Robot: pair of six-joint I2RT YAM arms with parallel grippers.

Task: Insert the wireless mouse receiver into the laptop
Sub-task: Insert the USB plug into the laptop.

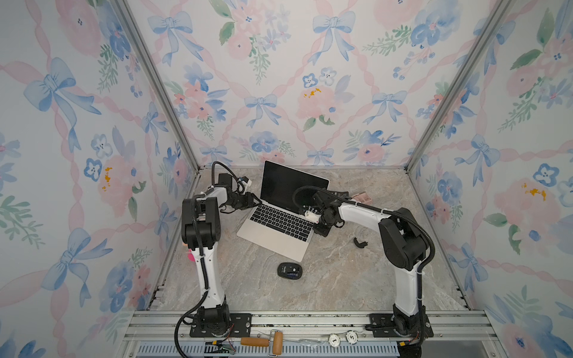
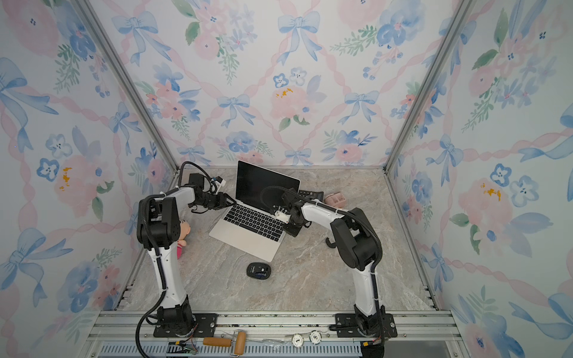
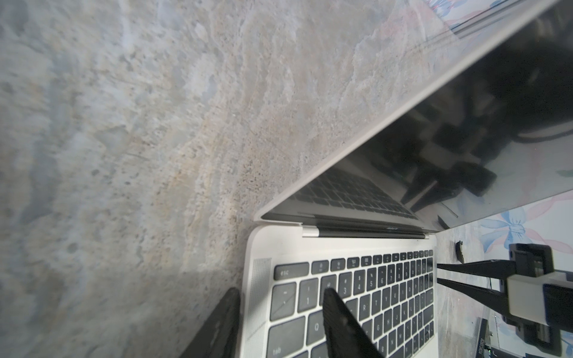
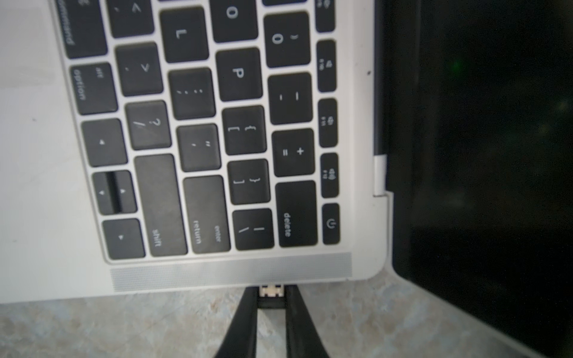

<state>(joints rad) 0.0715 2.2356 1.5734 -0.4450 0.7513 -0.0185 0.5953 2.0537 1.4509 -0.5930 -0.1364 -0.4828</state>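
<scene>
The laptop point(image 1: 273, 245) point(image 2: 248, 245) stands open and askew at the back of the stone table. At its right edge, near the rear corner, the wireless mouse receiver point(image 4: 271, 303) sits with its pale metal plug at the laptop's point(image 4: 37, 155) side. My right gripper point(image 4: 272, 293) is shut on the receiver's black stub. The right wrist hides the receiver in both top views. My left gripper point(image 3: 280, 293) point(image 1: 258, 203) is open and straddles the laptop's point(image 3: 263, 241) left rear edge. One of its fingers is over the keys and the other is outside the edge.
A black mouse point(image 1: 289, 271) lies in front of the laptop, belly up. A curved black cover piece point(image 1: 359, 242) lies right of it by the right arm. A black calculator point(image 1: 336, 193) and a pink item point(image 1: 361, 197) sit behind the right wrist. A doll point(image 2: 184, 231) lies by the left arm.
</scene>
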